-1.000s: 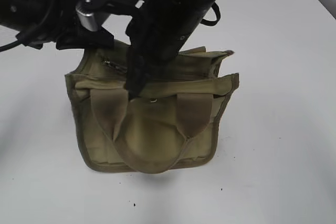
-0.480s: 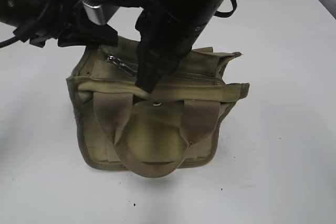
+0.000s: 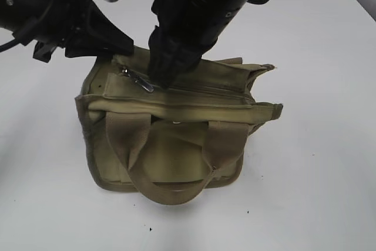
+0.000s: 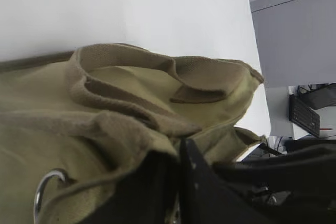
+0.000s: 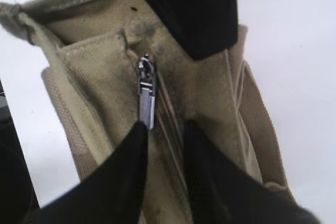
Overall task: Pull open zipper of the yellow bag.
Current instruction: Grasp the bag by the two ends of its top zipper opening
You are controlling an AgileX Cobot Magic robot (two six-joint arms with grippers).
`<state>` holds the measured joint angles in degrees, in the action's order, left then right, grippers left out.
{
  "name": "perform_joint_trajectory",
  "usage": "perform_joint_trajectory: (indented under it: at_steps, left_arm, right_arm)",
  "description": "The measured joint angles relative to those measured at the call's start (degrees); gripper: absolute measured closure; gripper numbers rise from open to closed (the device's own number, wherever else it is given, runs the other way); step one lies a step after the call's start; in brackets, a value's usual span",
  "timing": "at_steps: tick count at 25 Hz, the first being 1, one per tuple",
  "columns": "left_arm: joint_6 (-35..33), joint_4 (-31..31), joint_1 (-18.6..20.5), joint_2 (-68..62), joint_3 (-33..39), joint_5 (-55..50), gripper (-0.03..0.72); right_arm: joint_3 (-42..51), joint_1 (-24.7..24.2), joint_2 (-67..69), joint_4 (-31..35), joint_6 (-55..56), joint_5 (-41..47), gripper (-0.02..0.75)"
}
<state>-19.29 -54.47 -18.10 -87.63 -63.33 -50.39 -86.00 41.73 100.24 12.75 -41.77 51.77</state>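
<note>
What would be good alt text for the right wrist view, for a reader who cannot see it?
Close view of the bag top: a silver pull tab lies on the zipper, its end at the tips of the right end effector, whose two black fingers stand slightly apart. White table shows beside the bag.

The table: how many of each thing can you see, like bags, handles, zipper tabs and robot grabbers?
yellow bag: 1
Handles: 2
zipper pull tab: 1
Grabbers, left gripper and right gripper: 2
Total: 6
</note>
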Motion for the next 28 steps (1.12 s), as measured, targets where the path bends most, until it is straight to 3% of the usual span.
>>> perform_joint_trajectory:
  at_steps: [3,6,13,20,28]
  left_arm:
    - [1.2,-0.1,0.0,0.1,0.0,-0.8,0.659]
    - [1.3,-0.1,0.0,0.1,0.0,-1.1,0.659]
    - [1.3,-0.1,0.0,0.1,-0.1,-1.5,0.659]
    - [2.8,-0.1,0.0,0.1,-0.1,-2.5,0.659]
    - [4.2,-0.1,0.0,0.1,-0.1,-3.4,0.659]
  right_arm:
    - [0.0,0.0,0.0,0.1,0.0,0.3,0.398]
    - [0.0,0.0,-0.3,0.1,0.0,4.0,0.356]
    - [0.0,0.0,-0.4,0.6,3.1,16.1,0.344]
    - [0.0,0.4,-1.1,0.2,3.1,16.8,0.344]
    - [0.0,8.4,-8.7,-12.8,6.5,10.3,0.344]
